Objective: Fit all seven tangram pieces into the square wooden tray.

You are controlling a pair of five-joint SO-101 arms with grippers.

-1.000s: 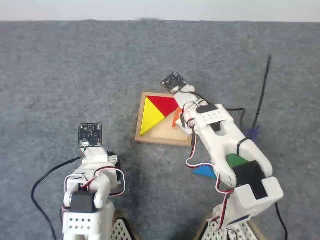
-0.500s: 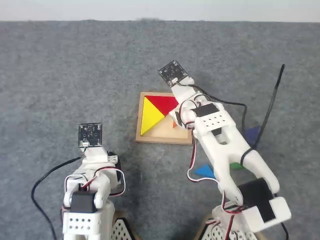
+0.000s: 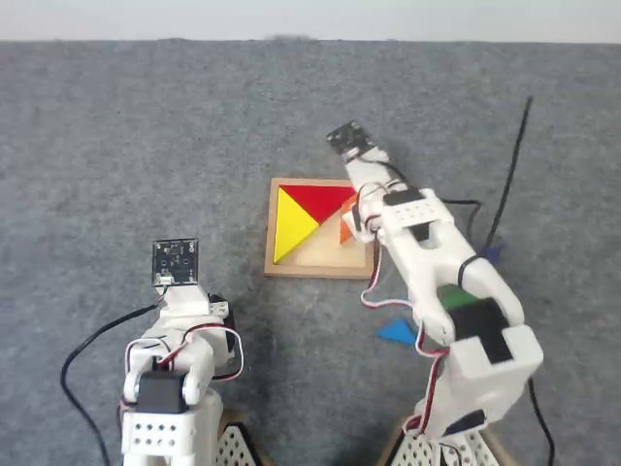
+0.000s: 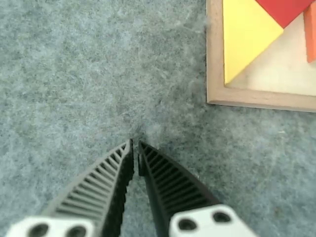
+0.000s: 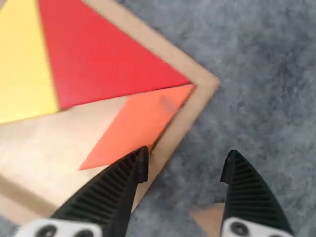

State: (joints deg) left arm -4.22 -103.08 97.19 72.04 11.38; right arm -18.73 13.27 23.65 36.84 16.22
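The square wooden tray [image 3: 277,264] lies mid-table and holds a yellow triangle [image 3: 294,226], a red triangle [image 3: 320,202] and an orange piece [image 3: 345,231]. My right arm [image 3: 412,238] stretches over the tray's right side. In the right wrist view my right gripper [image 5: 186,165] is open and empty, straddling the tray's rim [image 5: 200,98], just short of the orange piece [image 5: 140,126], which lies beside the red triangle [image 5: 103,59] with one side along the rim. My left gripper [image 4: 136,146] is shut and empty over bare carpet, near the tray's corner [image 4: 213,94].
A blue piece [image 3: 396,332], a green piece [image 3: 452,296] and a purple piece [image 3: 490,255] lie on the grey carpet right of the tray, partly under the right arm. A black cable [image 3: 509,184] runs along the right. The left arm [image 3: 175,340] sits at the front left.
The right arm's wrist has swung to the right over the tray's right edge, and its elbow has shifted. The orange piece stays in the tray. The left arm has not moved.
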